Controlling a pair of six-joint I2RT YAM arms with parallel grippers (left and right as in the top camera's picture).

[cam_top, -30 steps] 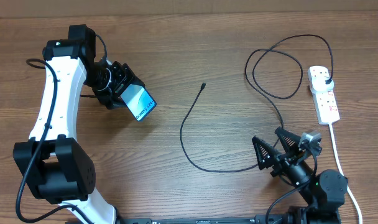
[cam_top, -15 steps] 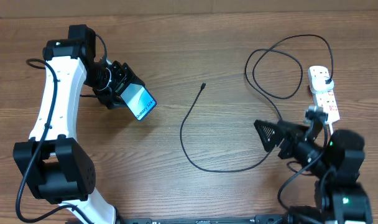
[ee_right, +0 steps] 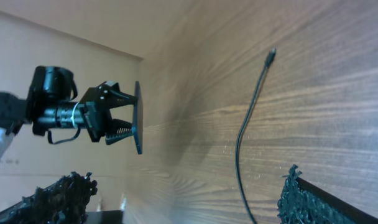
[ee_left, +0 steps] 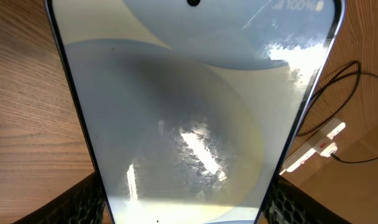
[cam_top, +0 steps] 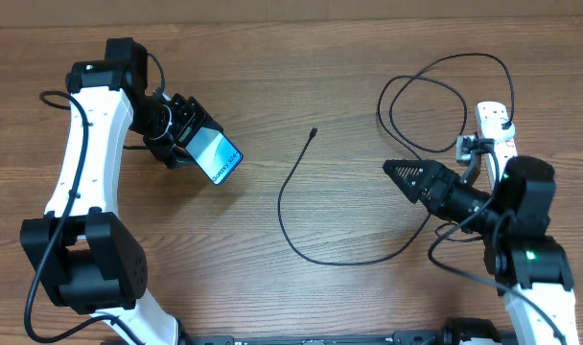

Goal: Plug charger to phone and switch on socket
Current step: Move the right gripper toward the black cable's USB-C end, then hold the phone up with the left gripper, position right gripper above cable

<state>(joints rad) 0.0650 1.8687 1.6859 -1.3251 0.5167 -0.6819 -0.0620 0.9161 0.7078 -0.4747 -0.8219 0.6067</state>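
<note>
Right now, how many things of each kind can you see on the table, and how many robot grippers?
phone: 1
charger: 1
socket: 1
grippers: 2, the left gripper and the right gripper
Total: 5

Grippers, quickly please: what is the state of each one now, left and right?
Left gripper: closed on the phone.
Right gripper: open, holding nothing.
</note>
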